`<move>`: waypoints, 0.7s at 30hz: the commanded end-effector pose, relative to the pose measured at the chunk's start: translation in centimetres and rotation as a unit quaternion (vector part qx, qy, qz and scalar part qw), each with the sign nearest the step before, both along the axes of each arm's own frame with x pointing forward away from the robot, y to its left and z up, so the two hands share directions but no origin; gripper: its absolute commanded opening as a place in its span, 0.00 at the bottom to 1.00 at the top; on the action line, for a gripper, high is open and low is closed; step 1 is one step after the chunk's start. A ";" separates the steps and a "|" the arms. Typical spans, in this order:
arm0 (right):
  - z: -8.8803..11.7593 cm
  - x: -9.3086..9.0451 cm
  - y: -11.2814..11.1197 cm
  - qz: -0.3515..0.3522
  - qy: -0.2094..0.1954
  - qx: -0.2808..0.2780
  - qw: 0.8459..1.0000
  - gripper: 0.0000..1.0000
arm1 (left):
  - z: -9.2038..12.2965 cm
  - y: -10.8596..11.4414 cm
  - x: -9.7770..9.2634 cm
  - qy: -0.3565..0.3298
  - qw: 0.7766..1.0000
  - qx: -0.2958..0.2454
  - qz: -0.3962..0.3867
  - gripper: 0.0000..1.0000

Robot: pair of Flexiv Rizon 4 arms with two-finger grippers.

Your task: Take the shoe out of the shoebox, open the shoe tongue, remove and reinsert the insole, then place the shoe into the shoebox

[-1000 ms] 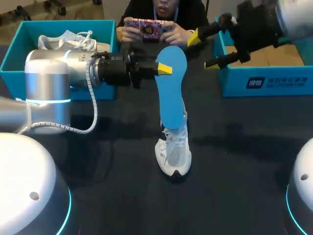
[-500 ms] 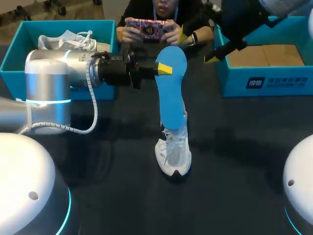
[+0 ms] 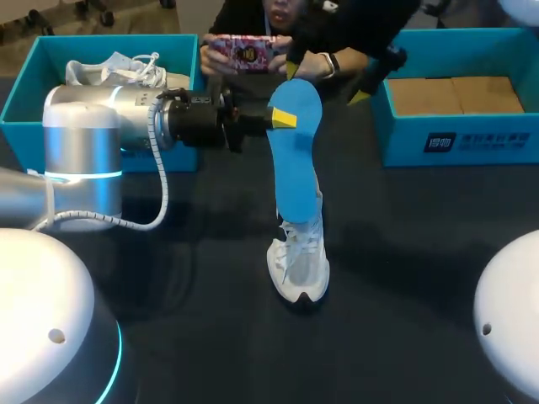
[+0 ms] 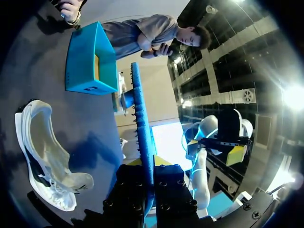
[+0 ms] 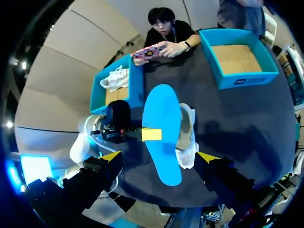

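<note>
Head view: left gripper (image 3: 282, 118) pinches insole (image 3: 295, 168) centre-frame over shoe (image 3: 297, 261), right gripper (image 5: 159, 156) splayed, empty; likely reinsertion, needs toe-first alignment.

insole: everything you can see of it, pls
The insole is bright blue, thin and foam-like, a full foot outline, with small bumps on one face in the left wrist view. The left gripper is shut on one long edge, holding it above the table over the white shoe. Contact with the shoe is unclear.

A robotics lab is suggested: a silver left arm (image 3: 80, 143) and a right arm (image 3: 514, 328) are mounted at one dark table (image 3: 421, 252).
</note>
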State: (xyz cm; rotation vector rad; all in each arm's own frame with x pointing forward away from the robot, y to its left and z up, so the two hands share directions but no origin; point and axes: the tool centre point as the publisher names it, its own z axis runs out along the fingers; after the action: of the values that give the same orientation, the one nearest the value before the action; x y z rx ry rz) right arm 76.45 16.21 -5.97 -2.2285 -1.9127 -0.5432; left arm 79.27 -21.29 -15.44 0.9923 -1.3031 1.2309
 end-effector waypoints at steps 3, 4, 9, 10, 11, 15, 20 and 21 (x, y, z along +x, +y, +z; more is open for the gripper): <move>0.0 0.1 0.6 -0.025 0.028 -0.157 0.987 1.00 | 0.0 0.0 -0.1 0.000 1.000 0.001 0.000 0.00; -0.1 0.1 0.6 -0.024 0.029 -0.161 0.986 1.00 | 0.0 0.0 -0.1 0.000 1.000 0.001 0.000 0.00; -0.4 0.0 0.6 -0.022 0.024 -0.172 0.984 1.00 | 0.0 0.0 -0.1 0.000 1.000 0.001 0.000 0.00; -0.4 0.0 0.6 -0.022 0.024 -0.173 0.984 1.00 | 0.0 0.0 -0.1 0.000 1.000 0.001 0.000 0.00; -0.5 -0.1 0.6 -0.020 0.022 -0.175 0.984 1.00 | 0.0 0.0 -0.1 0.000 1.000 0.001 0.000 0.00; -0.6 -0.2 0.7 -0.015 0.020 -0.174 0.984 1.00 | 0.0 0.0 -0.1 0.000 1.000 0.001 0.000 0.00; -0.8 -0.5 1.2 -0.007 0.018 -0.170 0.985 1.00 | 0.0 0.0 -0.1 0.000 1.000 0.001 0.000 0.00; -0.9 -0.6 1.3 -0.007 0.018 -0.169 0.985 1.00 | 0.0 0.0 -0.1 0.000 1.000 0.001 0.000 0.00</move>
State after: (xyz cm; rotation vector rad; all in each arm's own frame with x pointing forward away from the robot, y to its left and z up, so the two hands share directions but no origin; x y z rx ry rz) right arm 75.82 17.18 -6.65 -2.4263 -2.1047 -0.1926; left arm 79.26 -21.30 -15.43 0.9925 -1.3028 1.2312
